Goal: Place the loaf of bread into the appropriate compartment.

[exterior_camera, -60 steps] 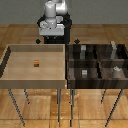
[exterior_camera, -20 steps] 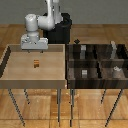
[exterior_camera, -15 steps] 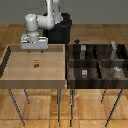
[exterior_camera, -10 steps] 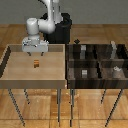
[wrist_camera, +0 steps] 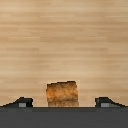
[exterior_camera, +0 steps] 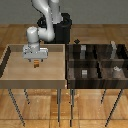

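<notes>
One second back, the arm stood over the tray with its end effector (exterior_camera: 36,58) raised; we now find it lowered directly over the loaf of bread (exterior_camera: 36,64). Three seconds back it was folded near its base, so the approach is effectively complete, and we judge the grasp to be the step in hand.

We see the loaf resting on the floor of the shallow wooden tray (exterior_camera: 10,75), well apart from the dark compartment box (exterior_camera: 95,70) on the exterior view's right. No transfer has begun.

From the wrist view, the loaf (wrist_camera: 62,94) sits between the two fingertips (wrist_camera: 21,102), with clear wood showing on either side. We record the end effector as spread wide and holding nothing. The loaf appears roughly centred between the jaws, slightly nearer none that we can tell. Closing should capture it, in our judgement.
</notes>
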